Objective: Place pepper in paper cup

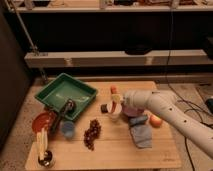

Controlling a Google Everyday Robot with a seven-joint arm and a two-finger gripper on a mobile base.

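A long pale shelf (115, 57) crosses the dim room behind the paper cup (115, 114). The cup stands on a light wooden table (110, 155), with a green tray (60, 92) to its left. Directly above the cup, the gripper (117, 100) clamps the upright pepper (113, 90).

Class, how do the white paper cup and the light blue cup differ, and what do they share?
Colour: the paper cup is white, the light blue cup blue. Place: the paper cup stands mid-table; the light blue cup nearer the left, by the green tray. State: the gripper holds the pepper over the paper cup; no gripper is over the light blue cup. Both stand upright.
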